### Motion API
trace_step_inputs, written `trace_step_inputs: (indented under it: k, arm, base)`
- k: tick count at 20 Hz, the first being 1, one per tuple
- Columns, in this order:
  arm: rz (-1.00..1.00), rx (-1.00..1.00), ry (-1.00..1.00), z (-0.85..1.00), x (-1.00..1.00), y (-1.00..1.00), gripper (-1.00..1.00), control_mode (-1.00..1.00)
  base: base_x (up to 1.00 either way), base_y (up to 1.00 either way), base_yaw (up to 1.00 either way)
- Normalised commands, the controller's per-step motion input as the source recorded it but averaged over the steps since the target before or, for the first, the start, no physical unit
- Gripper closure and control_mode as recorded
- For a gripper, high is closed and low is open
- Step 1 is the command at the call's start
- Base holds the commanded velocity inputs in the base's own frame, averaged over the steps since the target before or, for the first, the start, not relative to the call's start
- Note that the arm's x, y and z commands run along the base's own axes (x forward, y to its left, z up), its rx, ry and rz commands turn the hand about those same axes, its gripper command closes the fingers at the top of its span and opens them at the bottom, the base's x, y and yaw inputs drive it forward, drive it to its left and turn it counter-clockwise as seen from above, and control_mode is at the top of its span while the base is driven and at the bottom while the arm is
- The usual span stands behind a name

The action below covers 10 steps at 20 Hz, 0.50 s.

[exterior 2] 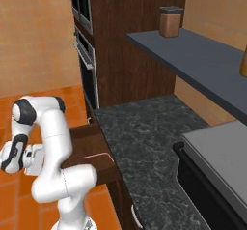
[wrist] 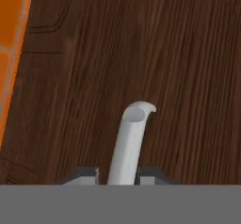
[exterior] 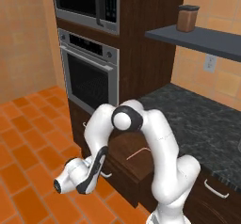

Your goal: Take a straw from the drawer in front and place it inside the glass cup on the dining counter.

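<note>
The drawer stands pulled open below the dark speckled surface, beside the oven. The gripper sits at the drawer's front, its jaws narrow around the silver handle. The straw lies flat on the drawer's floor, apart from the gripper.

Even, bright, sourceless rendered light; shadows are faint, no glare shows, and all three views look soft and coarse.
</note>
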Motion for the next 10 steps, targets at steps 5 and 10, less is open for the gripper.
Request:
trace_step_inputs:
  k: [5,10]
  arm:
    - [0.04,0.42,0.37,0.78,-0.14,0.20,-1.00,-1.00]
    - [0.01,0.49,0.29,1.00,-0.13,-0.20,-1.00,-1.00]
  base:
    - [0.00,0.00,0.00]
    - [0.00,0.00,0.00]
